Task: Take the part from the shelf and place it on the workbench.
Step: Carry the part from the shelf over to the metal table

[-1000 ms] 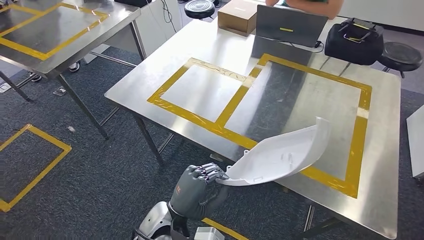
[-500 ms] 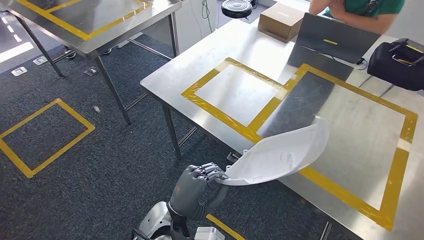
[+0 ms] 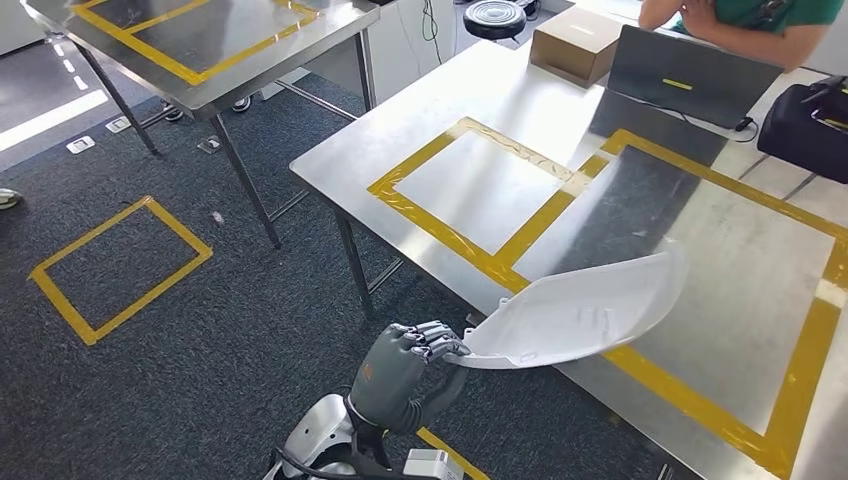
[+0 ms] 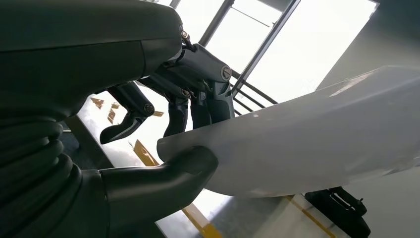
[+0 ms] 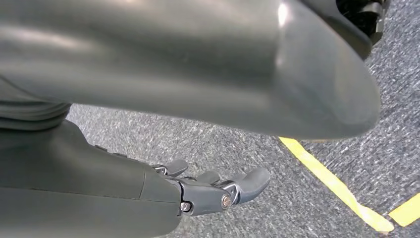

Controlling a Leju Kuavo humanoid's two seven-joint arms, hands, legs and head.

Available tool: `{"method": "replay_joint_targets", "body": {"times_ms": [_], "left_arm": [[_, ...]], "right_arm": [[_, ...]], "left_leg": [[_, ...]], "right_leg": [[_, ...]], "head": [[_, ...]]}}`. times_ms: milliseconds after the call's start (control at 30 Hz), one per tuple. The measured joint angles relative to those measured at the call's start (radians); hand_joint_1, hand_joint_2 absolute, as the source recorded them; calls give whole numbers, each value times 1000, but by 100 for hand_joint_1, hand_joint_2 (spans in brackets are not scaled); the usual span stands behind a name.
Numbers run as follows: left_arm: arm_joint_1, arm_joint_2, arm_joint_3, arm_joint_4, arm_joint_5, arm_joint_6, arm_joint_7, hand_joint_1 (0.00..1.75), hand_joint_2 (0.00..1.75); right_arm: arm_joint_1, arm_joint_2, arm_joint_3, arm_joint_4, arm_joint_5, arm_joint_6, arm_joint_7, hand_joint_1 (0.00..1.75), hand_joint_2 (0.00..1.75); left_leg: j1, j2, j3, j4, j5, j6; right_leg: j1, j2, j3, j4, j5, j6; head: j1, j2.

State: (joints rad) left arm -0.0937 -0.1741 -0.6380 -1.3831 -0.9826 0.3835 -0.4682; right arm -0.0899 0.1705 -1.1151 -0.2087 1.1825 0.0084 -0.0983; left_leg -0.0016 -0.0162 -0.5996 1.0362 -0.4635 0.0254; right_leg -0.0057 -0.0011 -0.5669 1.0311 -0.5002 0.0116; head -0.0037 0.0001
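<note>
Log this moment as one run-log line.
phase: carrying | left hand: grips white part by its edge, over workbench near edge | right hand: hangs over carpet, holds nothing | part not yet placed

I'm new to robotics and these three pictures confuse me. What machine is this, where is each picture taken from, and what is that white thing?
It is a walking humanoid robot. The wide picture looks down from its head; the other two come from cameras at its wrists. Its left hand grips a curved white part by one end, above the steel workbench marked with yellow tape. A laptop, a cardboard box and a black bag lie on it. The right hand hangs over the carpet, holding nothing.
</note>
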Motion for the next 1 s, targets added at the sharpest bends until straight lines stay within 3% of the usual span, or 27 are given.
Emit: {"method": "replay_joint_targets", "body": {"times_ms": [167, 267, 400, 467, 533, 567, 600, 633, 700, 767, 833, 900, 933, 1000], "left_arm": [[-21, -13, -1, 29, 1, -11, -6, 175, 175], [-26, -15, -1, 42, 1, -14, -6, 175, 175], [-34, -25, -1, 47, 2, -15, -7, 175, 175], [-39, -32, -1, 51, 3, -17, -7, 175, 175], [-42, -34, -1, 57, 4, -20, -7, 175, 175], [-43, -34, -1, 60, 4, -21, -7, 175, 175], [-43, -34, -1, 64, 4, -22, -7, 175, 175], [-43, -34, -1, 67, 4, -22, -7, 175, 175], [-45, -35, -1, 70, 4, -22, -7, 175, 175], [-47, -36, -1, 72, 4, -23, -7, 175, 175], [-48, -38, -1, 73, 4, -23, -6, 175, 175], [-49, -41, -1, 74, 4, -23, -6, 175, 175], [-49, -42, -1, 75, 4, -23, -6, 175, 175], [-49, -41, -2, 77, 5, -23, -5, 175, 175]], "right_arm": [[-2, 1, -1, 0, -25, 1, 6, 0, 0], [-2, 1, -2, 0, -41, 1, 2, 0, 0], [-2, 2, -3, 0, -43, 1, 0, 0, 0], [-3, 2, -3, 0, -41, 1, 0, 0, 0], [-2, 2, -3, 0, -39, 1, 1, 0, 0], [-1, 2, -3, 0, -39, 1, 1, 0, 0], [0, 1, -3, 0, -38, 1, 2, 0, 0], [1, 1, -3, 0, -36, 1, 3, 0, 0], [-1, 3, -3, 0, -34, 1, 5, 0, 0], [-3, 5, -4, 1, -37, 1, 6, 0, 0], [-4, 4, -4, 1, -39, 1, 5, 0, 0], [-2, 2, -4, 1, -40, 1, 5, 0, 0], [-2, 1, -4, 1, -40, 1, 5, 0, 0], [-3, 1, -5, 1, -39, 1, 4, 0, 0]], "left_leg": [[1, 0, 1, -4, 3, -13], [-2, 0, 0, -1, -1, -8], [4, 5, 13, -30, 13, -3], [12, 16, 22, -50, 23, -2], [13, 27, 23, -51, 22, 0], [14, 34, 22, -50, 21, -1], [16, 40, 22, -48, 19, -4], [20, 47, 21, -43, 16, -9], [27, 59, 19, -26, 4, -25], [27, 69, 17, -9, -8, -44], [27, 79, 20, -7, -12, -59], [33, 76, 19, 4, -23, -69], [35, 65, 9, 30, -43, -72], [33, 37, -42, 147, -109, -70]], "right_leg": [[-1, 0, -1, 0, 1, -5], [-3, 0, -1, -1, 1, -2], [-3, 2, 1, 0, -4, 10], [-5, 3, -36, 80, -51, 20], [-11, 2, -101, 203, -106, 33], [-16, 2, -122, 239, -113, 39], [-21, 1, -125, 240, -101, 46], [-27, -2, -110, 204, -72, 54], [-35, -24, -47, 77, -10, 65], [-33, -38, -15, 10, 11, 53], [-28, -28, -19, 10, 8, 28], [-26, -15, -21, 9, 11, 10], [-27, -8, -21, 8, 13, 3], [-24, 5, -21, 7, 15, -7]], "head": [[0, 0], [0, 0], [0, 0], [3, 0], [5, 0], [6, 0], [6, 0], [6, 0], [8, 0], [10, 0], [9, 0], [8, 0], [8, 0], [4, 0]]}}
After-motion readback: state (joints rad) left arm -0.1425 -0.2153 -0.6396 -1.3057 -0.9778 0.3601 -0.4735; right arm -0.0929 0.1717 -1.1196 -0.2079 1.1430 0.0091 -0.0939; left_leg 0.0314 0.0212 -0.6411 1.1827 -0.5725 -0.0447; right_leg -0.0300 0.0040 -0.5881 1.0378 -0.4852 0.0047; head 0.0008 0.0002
